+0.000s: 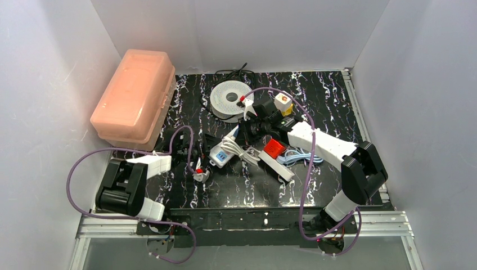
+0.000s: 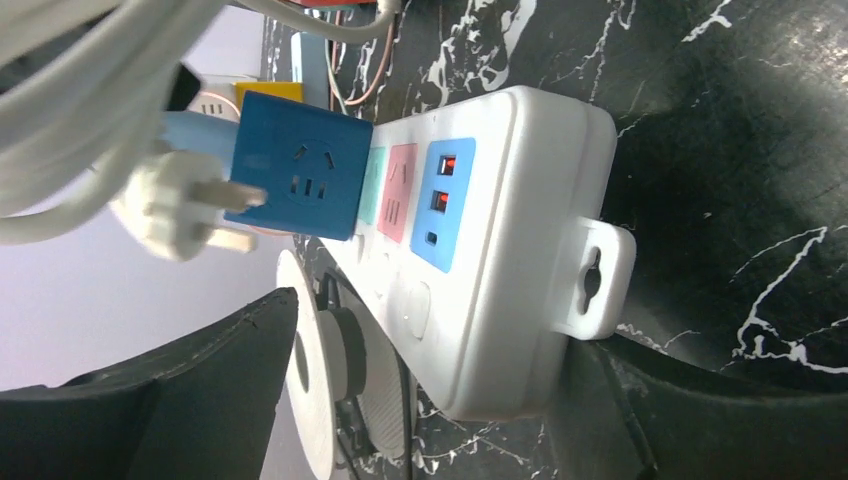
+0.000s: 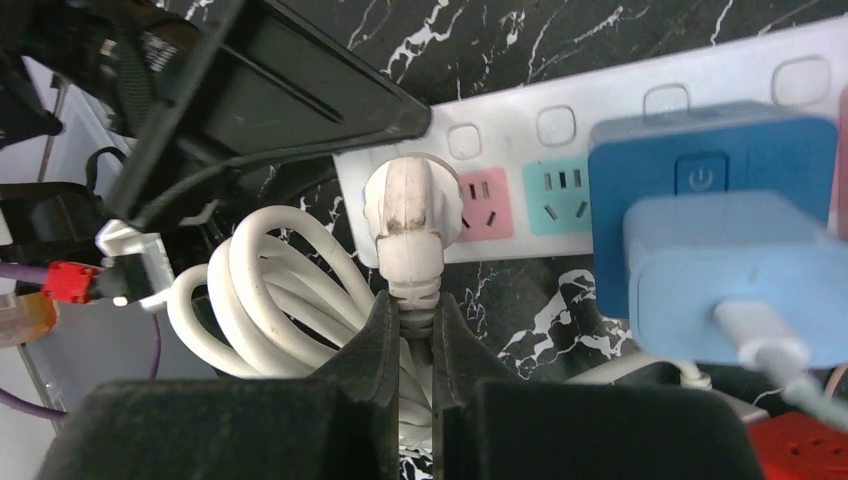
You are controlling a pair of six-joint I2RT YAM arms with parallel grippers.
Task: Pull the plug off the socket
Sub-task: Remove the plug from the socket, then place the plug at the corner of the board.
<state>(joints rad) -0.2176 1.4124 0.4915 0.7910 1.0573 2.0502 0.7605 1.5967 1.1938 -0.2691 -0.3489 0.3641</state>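
The white plug (image 3: pixel 405 215) is in my right gripper (image 3: pixel 415 310), which is shut on the plug's ribbed neck. In the left wrist view the plug (image 2: pixel 180 210) hangs clear of the white power strip (image 2: pixel 520 230), with its bare prongs showing beside a blue cube adapter (image 2: pixel 300 170). My left gripper (image 2: pixel 440 330) straddles the strip's end; the jaws stand apart, with a gap on one side. In the top view my right gripper (image 1: pixel 246 132) is over the strip (image 1: pixel 278 166) and my left gripper (image 1: pixel 188 147) is at its left end.
A coil of white cable (image 3: pixel 270 290) lies beside the plug. A light blue charger (image 3: pixel 730 280) sits on the blue adapter (image 3: pixel 710 160). A red block (image 1: pixel 274 147), a white spool (image 1: pixel 229 100) and an orange lidded box (image 1: pixel 135 93) stand around.
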